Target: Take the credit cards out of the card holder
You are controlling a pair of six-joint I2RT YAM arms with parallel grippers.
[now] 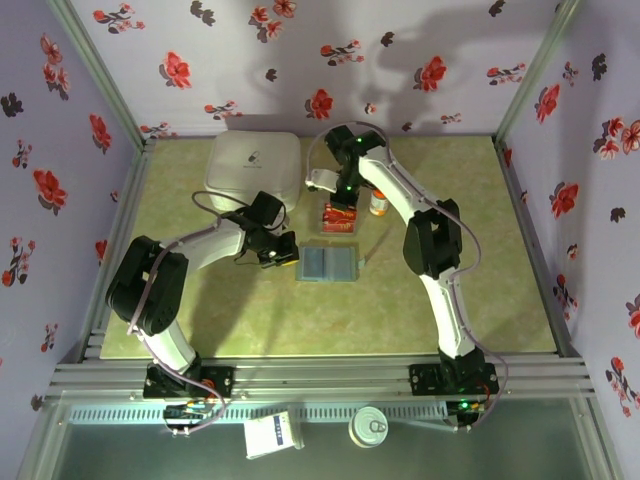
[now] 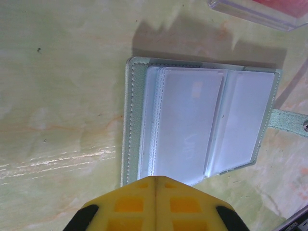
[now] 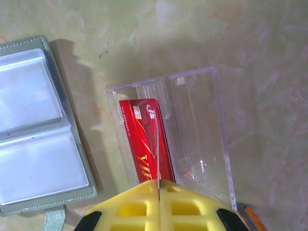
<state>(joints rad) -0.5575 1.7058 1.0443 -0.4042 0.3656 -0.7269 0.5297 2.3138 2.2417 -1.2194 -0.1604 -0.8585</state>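
Observation:
The card holder [image 1: 328, 263] lies open and flat on the table, grey-teal with clear inner sleeves [image 2: 187, 125] that look pale and blank. My left gripper [image 2: 155, 179] is shut with nothing between its fingers, and its tip rests at the holder's near edge [image 2: 132, 120]. My right gripper [image 3: 158, 182] is shut on a thin credit card [image 3: 157, 144], seen edge-on and standing upright over a clear plastic box [image 3: 202, 125]. Another red credit card [image 3: 139, 139] lies flat inside that box. In the top view the right gripper [image 1: 342, 195] hangs over the box [image 1: 338, 217], just behind the holder [image 3: 33, 144].
A large white rounded box [image 1: 253, 168] stands at the back left, close to the left arm. A small orange-capped bottle [image 1: 378, 205] stands just right of the clear box. The holder's snap strap [image 2: 288, 120] sticks out sideways. Flowered walls enclose the table.

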